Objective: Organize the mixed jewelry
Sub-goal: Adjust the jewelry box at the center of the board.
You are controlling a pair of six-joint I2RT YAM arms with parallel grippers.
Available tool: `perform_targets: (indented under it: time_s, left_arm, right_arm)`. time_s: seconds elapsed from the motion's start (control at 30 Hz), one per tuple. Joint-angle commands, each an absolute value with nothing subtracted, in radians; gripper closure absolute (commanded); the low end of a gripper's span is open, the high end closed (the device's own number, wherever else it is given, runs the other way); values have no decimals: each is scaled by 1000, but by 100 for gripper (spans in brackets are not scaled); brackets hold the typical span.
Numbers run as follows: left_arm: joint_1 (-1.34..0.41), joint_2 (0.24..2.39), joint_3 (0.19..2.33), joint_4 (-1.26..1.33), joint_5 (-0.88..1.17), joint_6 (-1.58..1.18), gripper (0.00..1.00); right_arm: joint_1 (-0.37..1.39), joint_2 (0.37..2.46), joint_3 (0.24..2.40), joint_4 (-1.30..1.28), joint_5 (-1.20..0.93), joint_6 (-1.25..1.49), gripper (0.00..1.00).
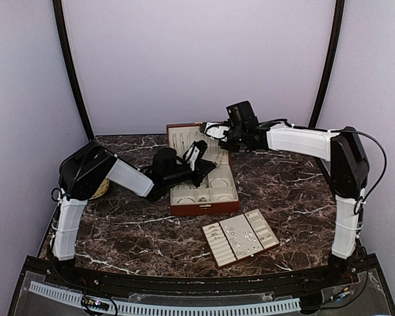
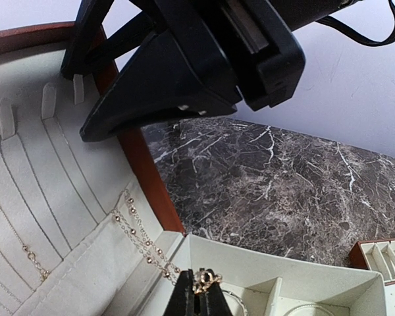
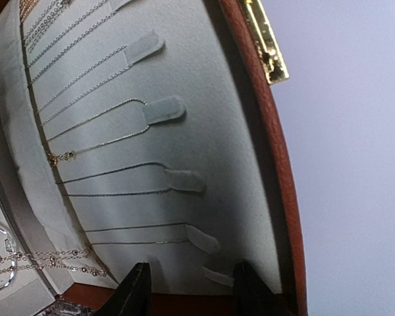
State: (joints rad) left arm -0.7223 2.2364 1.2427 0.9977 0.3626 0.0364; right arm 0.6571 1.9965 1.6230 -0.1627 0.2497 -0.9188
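Tiny silvery jewelry pieces (image 1: 241,234) lie in the cream slotted tray (image 1: 217,249) at the front right. The red-brown wooden box (image 1: 204,207) stands open mid-table, with its cream-lined lid (image 1: 183,138) upright. My left gripper (image 1: 202,172) hovers over the box's back compartments. In the left wrist view it (image 2: 199,287) is shut on a small gold-toned knotted piece (image 2: 209,280). My right gripper (image 1: 215,131) is at the lid's top edge. In the right wrist view it (image 3: 189,293) is open, its fingers (image 3: 137,291) either side of an end tab on the lid lining (image 3: 204,125), gripping nothing.
Several thin chains (image 3: 105,141) hang on tabs in the lid. A beaded chain (image 2: 139,238) drapes over the lid pocket. Bangles (image 2: 232,299) lie in box compartments. The right gripper body (image 2: 197,59) looms close above the left one. A round gold-rimmed object (image 1: 101,189) sits by the left arm.
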Motion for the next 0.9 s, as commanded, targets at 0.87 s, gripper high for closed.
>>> perform_targets:
  time_s: [0.87]
  left_arm:
    - [-719, 2207, 1237, 1033, 365, 7, 100]
  right_arm:
    - [696, 1952, 1527, -203, 311, -847, 97]
